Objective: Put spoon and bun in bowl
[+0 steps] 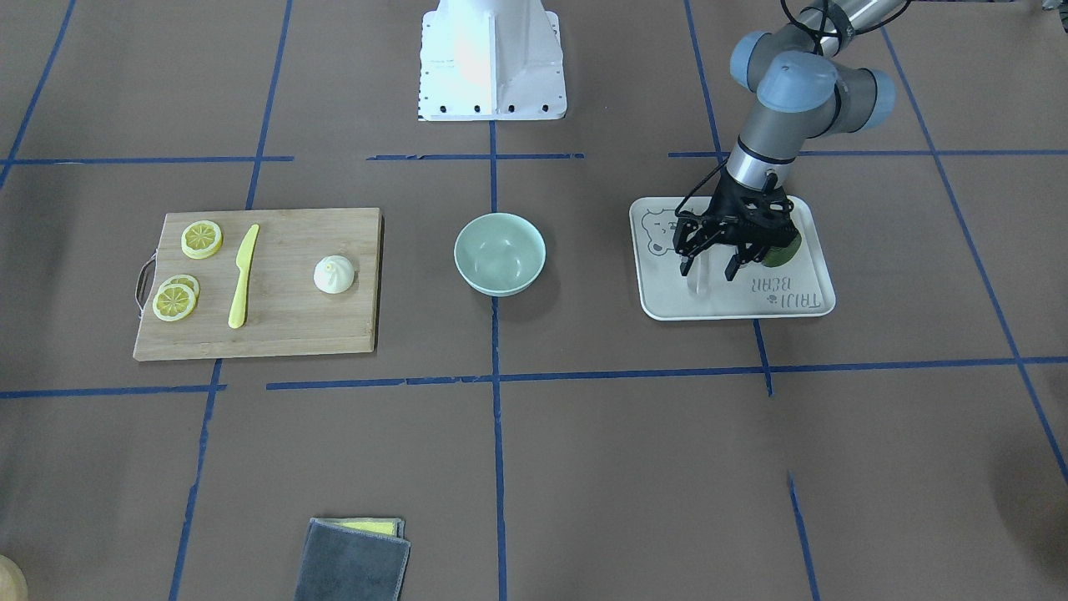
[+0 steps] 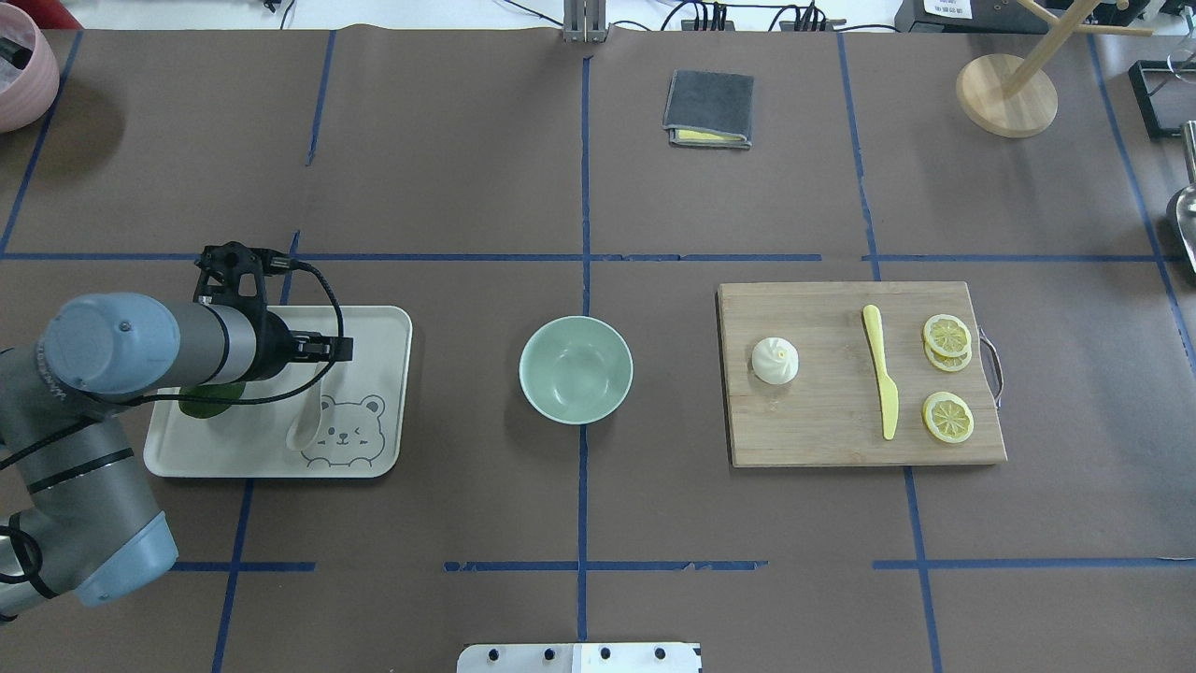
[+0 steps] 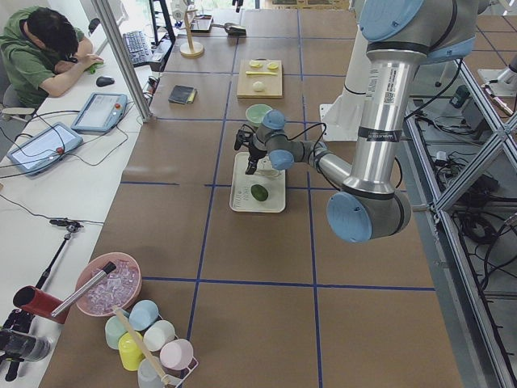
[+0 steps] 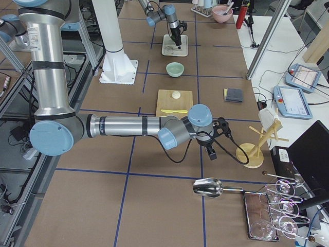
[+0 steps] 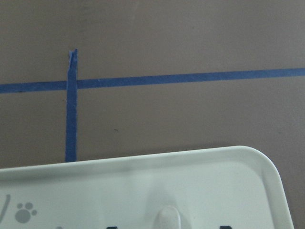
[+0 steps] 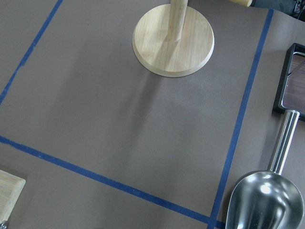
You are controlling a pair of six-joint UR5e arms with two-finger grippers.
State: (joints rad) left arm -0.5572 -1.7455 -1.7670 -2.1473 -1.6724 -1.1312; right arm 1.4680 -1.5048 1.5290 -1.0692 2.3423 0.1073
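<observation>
Left pincer wide open over the spoon, empty; avocado half hidden behind it.

Spoon on tray, bun on board, bowl between.

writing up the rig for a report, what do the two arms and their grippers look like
Both arms match: the left arm and right arm are silver-grey tubes with rounded blue-grey joint caps. The left gripper is a black skeletal two-finger linkage; the right gripper is black too. A black cable loops at each wrist.
</observation>
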